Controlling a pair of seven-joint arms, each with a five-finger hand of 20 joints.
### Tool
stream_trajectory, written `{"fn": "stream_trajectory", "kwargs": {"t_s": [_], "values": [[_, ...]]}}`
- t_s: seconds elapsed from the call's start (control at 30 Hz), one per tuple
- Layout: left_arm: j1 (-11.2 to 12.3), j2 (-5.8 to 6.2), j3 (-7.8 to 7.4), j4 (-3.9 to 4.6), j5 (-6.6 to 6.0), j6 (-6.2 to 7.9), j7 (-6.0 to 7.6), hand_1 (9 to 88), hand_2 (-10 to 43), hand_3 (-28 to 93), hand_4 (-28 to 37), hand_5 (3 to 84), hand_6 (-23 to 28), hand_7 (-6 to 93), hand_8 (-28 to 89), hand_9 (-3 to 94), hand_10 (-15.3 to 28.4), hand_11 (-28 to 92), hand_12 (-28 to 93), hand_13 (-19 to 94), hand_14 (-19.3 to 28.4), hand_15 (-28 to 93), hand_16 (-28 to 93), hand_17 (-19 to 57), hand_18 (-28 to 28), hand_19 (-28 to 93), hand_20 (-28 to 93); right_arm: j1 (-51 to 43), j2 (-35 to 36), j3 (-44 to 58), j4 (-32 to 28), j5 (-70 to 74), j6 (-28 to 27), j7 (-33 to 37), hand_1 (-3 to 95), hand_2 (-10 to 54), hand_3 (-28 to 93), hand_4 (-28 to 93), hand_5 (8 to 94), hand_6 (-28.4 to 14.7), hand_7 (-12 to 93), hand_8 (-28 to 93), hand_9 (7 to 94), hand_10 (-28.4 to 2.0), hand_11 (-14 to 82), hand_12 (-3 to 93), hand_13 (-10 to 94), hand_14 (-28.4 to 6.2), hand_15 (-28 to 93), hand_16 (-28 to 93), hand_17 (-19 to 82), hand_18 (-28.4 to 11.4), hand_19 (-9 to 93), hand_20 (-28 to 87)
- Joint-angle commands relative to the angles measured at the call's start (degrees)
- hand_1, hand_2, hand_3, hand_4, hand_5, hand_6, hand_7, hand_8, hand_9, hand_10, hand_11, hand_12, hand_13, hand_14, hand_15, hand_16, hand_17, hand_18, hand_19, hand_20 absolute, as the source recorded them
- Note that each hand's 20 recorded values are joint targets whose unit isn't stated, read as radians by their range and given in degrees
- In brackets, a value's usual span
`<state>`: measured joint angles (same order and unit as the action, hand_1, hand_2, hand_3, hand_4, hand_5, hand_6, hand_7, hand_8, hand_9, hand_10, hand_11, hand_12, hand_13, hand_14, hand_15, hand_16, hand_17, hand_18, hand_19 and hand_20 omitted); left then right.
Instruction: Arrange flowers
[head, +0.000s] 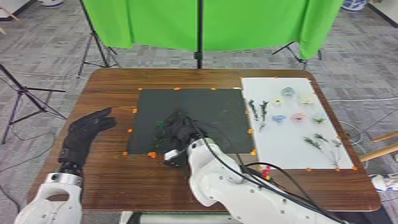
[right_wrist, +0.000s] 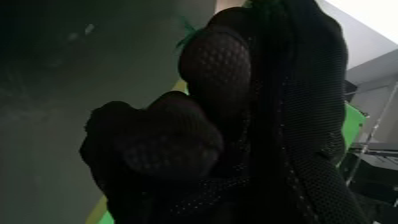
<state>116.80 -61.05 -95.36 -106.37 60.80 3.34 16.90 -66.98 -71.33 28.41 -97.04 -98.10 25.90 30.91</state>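
Greenery (right_wrist: 187, 35), a feathery bit of it, is sticking out beside the curled fingertips of the right hand (head: 182, 132), which is clamping on it above the black mat (head: 226, 105). Loose flowers are lying well to the right of that hand, on a white sheet (head: 271, 150): a pink flower (head: 298, 117) is resting beside a blue flower (head: 279, 118), pale yellow blooms (head: 277, 101) are lying farther off, and leafy sprigs (head: 322, 141) are lying nearer. Dark sprigs (head: 258, 110) are lying along the sheet's left side. The head view is also showing the left hand (head: 82, 132) resting over the desk (head: 111, 185), left of the mat, its fingers relaxed and extended. The right wrist view is showing the textured finger pads (right_wrist: 216, 57) close up, with fine green fronds just beside them.
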Motion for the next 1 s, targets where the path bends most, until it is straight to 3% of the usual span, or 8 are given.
{"fn": "stream_trajectory", "kwargs": {"t_s": [0.03,0.3,0.57,1.0], "values": [[-0.1,-1.1,-0.09,-0.08,0.4,-0.47,0.59,24.3,-5.1,69,-18.2,51.2,4.2,11.6,-6,50.2,15.0,18,12,42,19.2,20,1,8.7,14.1,13,20,-1.0,-0.9,-0.4,0.6,0.3,-0.6,-0.4,88.1,-9.5,-28,48,81.3,-2.4,35,20,89.7,-12.0,36.1,34.8,94,-1.2,58,33,67,-13.4,93,52],[0.1,-1.24,-0.6,-0.57,0.74,-0.87,0.82,24.1,-5.4,69,-17.9,51.1,4.2,11.6,-6,50.1,15.0,18,12,42,19.2,20,1,8.6,14.2,13,20,-0.9,-1.0,0.6,0.7,1.2,-1.4,-0.7,84.8,-9.5,-28,48,80.8,-2.3,34,19,89.7,-12.1,34.4,32.6,94,-2.0,56,33,66,-13.7,93,49],[0.1,-1.29,-0.57,-0.61,0.77,-1.23,0.82,24.1,-5.9,69,-17.9,50.8,4.2,11.3,-6,49.9,14.9,18,12,41,19.1,19,1,8.3,14.3,12,20,-1.0,-1.0,1.2,0.7,2.7,-1.9,-0.8,83.1,-9.5,-28,47,81.0,-2.9,28,17,90.6,-12.3,29.1,28.8,94,-2.6,54,34,66,-14.1,93,48],[0.0,-1.41,-0.45,-0.59,0.93,-1.4,0.63,24.6,-6.5,69,-17.6,50.8,4.3,11.2,-6,49.6,14.8,18,12,41,19.2,19,1,8.1,14.3,12,20,-1.1,-1.0,1.7,0.9,3.1,-1.9,-1.4,76.8,-9.5,-27,47,80.9,-3.6,24,17,90.6,-13.0,29.3,24.6,94,-2.9,54,33,65,-14.6,93,48]]}}
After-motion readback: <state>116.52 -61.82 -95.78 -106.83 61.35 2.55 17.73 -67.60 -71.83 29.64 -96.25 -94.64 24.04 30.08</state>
